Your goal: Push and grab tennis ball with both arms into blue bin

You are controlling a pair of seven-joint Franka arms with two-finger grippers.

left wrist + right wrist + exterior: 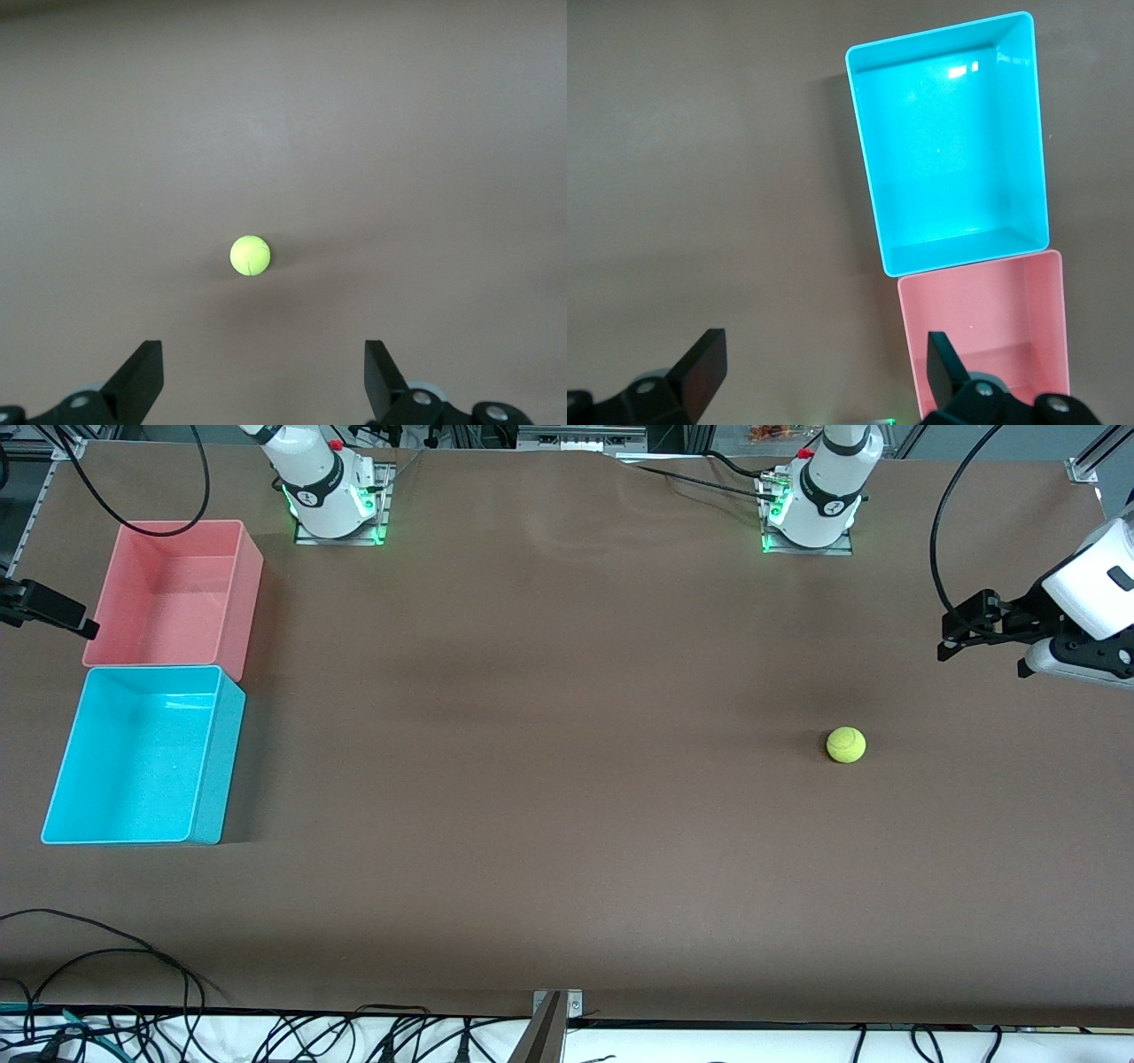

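The tennis ball [846, 745] lies alone on the bare brown table [549, 779], toward the left arm's end, well apart from both bins. The left gripper [961, 631] hangs in the air over the table at that same end, its 2 fingers [142, 376] spread wide with nothing between them; in the left wrist view the ball [250, 255] sits on the table ahead of the gap, untouched.

At the right arm's end the blue bin [213, 779] stands empty, touching the pink bin [239, 615], which is farther from the front camera. The right gripper [53, 613] hovers beside the pink bin, jaws released and holding nothing, its fingers [700, 367] wide apart.
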